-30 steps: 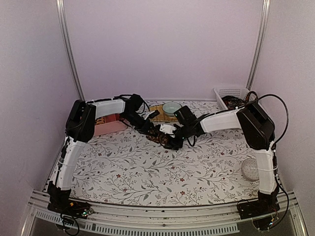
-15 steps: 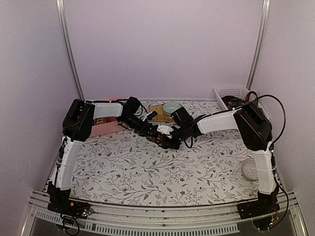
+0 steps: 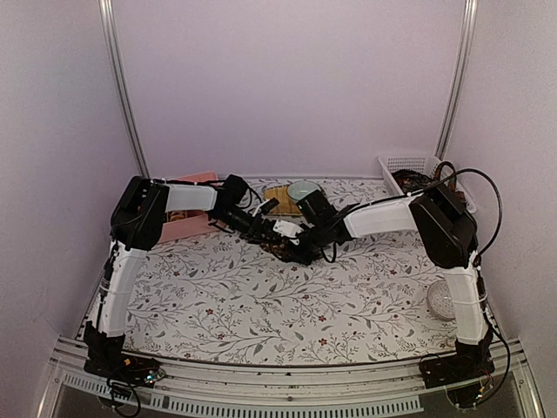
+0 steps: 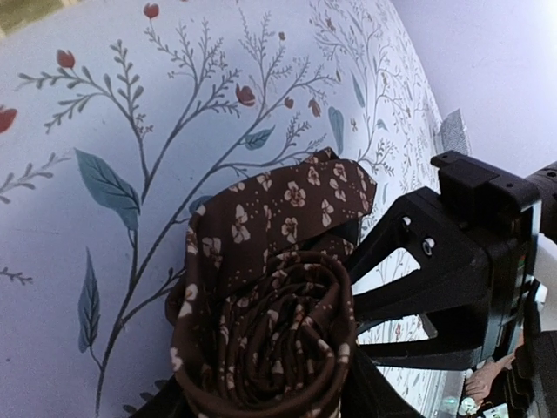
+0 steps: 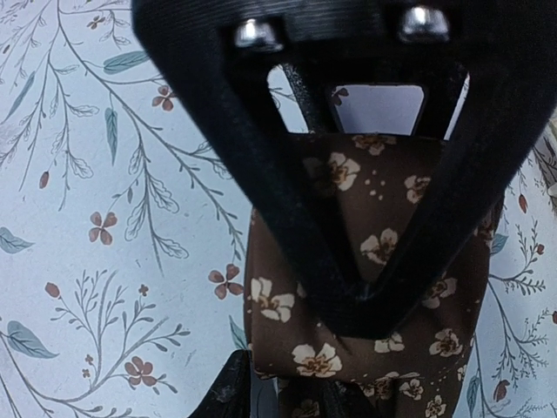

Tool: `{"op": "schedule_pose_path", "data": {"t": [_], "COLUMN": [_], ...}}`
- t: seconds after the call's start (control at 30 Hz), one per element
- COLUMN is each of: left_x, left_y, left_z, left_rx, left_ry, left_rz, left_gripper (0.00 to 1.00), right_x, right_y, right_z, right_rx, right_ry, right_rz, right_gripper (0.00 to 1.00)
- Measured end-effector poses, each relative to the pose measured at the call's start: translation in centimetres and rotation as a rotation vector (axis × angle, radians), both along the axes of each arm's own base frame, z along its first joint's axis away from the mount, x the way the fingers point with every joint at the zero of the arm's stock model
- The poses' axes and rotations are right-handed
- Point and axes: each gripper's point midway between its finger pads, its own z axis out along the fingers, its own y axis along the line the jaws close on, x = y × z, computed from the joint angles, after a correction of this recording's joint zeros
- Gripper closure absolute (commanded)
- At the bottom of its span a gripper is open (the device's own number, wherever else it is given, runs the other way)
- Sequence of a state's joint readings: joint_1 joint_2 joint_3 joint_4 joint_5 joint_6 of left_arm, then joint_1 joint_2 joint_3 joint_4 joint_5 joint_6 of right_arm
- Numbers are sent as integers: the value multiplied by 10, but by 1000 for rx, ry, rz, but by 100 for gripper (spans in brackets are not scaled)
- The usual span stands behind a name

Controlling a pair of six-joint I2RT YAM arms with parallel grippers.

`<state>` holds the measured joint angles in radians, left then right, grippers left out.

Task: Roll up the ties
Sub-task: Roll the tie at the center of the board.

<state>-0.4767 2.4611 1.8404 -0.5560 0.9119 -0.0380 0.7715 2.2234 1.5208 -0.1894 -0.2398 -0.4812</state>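
One brown flower-print tie lies on the worktop, middle toward the far side; the left fingers pinch its rolled part, spiral end facing that wrist camera, tail wrapping up around the roll; the right fingers stand narrowed over the tail, hold unclear.
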Motion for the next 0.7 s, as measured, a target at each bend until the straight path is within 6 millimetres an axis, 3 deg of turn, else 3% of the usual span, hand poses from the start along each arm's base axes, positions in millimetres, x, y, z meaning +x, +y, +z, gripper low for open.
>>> {"op": "schedule_pose_path", "data": {"t": [0.3, 0.47, 0.57, 0.7], "left_x": [-6, -8, -9, -12], "left_y": [-2, -3, -3, -3], "left_z": [3, 4, 3, -1], "left_rx": [-40, -52, -58, -55], "left_ry": [20, 29, 39, 63], "left_rz": [-24, -31, -33, -32], "left_gripper": [46, 50, 58, 77], "right_x": [3, 4, 5, 4], "right_y": [3, 4, 4, 4], "right_z": [1, 1, 2, 2], "right_rx": [0, -1, -2, -7], "right_ry": [11, 13, 17, 24], "right_rz": [-10, -12, -13, -17], "right_gripper": [73, 73, 73, 73]}}
